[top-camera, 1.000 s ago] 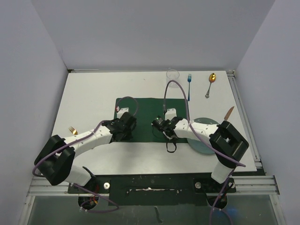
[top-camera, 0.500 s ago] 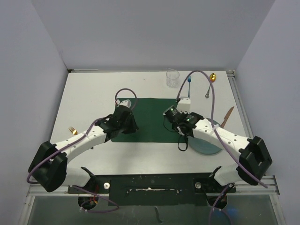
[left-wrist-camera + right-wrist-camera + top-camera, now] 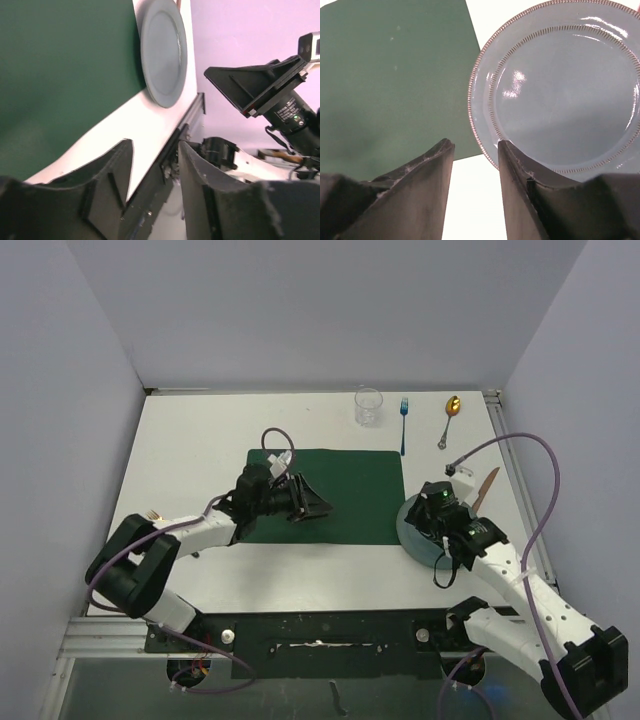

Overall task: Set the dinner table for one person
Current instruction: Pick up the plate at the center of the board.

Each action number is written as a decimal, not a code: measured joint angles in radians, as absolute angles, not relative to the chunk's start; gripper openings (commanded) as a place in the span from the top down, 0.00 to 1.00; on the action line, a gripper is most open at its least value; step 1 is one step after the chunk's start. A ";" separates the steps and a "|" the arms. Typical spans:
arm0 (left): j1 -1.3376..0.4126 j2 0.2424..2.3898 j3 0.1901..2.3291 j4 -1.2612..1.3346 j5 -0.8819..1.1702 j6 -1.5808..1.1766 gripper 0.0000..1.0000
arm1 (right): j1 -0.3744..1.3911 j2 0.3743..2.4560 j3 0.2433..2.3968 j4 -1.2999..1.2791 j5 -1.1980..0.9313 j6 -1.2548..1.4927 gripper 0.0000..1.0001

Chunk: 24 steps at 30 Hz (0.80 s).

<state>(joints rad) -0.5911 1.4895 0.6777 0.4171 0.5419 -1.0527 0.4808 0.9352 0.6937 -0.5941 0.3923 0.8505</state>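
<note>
Both left hand (image 3: 155,147) and right hand (image 3: 475,143) gape empty over the white dinner table (image 3: 190,440) between grey walls (image 3: 300,310).

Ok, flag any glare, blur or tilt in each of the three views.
Right wrist: white glare patches on the glossy pale blue round plate, right gripper's fingers soft-edged. Left wrist: frame rolled sideways, dark green rectangular placemat unevenly shaded. Top external: even light, sharp, no glare.

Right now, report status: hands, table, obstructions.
Left hand open, empty, over placemat. Right hand open, empty, above plate. Dinner table unset: plate at placemat's right edge, glass, fork, spoon along far edge. Nothing blocking.
</note>
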 measured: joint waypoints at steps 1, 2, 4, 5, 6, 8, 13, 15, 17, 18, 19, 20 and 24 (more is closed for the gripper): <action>-0.589 1.510 0.665 0.456 0.565 -1.078 0.53 | 0.468 0.916 0.682 -0.588 0.379 0.852 0.56; -0.589 1.530 0.652 0.495 0.587 -1.103 0.51 | 0.457 0.899 0.669 -0.582 0.365 0.853 0.52; -0.587 1.555 0.633 0.559 0.619 -1.145 0.46 | 0.429 0.865 0.641 -0.573 0.333 0.859 0.51; -0.587 1.567 0.627 0.595 0.636 -1.168 0.45 | 0.410 0.845 0.624 -0.567 0.314 0.862 0.47; -0.587 1.578 0.627 0.622 0.651 -1.183 0.44 | 0.398 0.831 0.611 -0.562 0.301 0.865 0.46; -0.587 1.599 0.627 0.688 0.672 -1.216 0.43 | 0.366 0.796 0.580 -0.551 0.266 0.873 0.45; -0.586 1.678 0.626 0.868 0.720 -1.307 0.42 | 0.324 0.705 0.530 -0.540 0.213 0.899 0.45; -0.586 1.712 0.622 0.929 0.733 -1.340 0.42 | 0.320 0.675 0.522 -0.540 0.202 0.907 0.44; -0.585 1.744 0.612 0.996 0.743 -1.379 0.42 | 0.320 0.654 0.522 -0.539 0.195 0.915 0.45; -0.585 1.757 0.607 1.021 0.747 -1.393 0.42 | 0.320 0.648 0.522 -0.540 0.192 0.918 0.44; -0.585 1.770 0.603 1.048 0.750 -1.409 0.42 | 0.320 0.642 0.522 -0.541 0.189 0.922 0.44; -0.585 1.780 0.600 1.066 0.752 -1.420 0.42 | 0.320 0.637 0.522 -0.541 0.189 0.923 0.44; -0.585 1.811 0.598 1.130 0.763 -1.457 0.42 | 0.319 0.628 0.522 -0.552 0.185 0.929 0.44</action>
<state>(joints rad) -0.5854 1.8107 0.5983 1.1301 0.7631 -1.4570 0.3195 0.6277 0.5217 -0.5522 0.1848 0.9287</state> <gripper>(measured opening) 0.578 0.556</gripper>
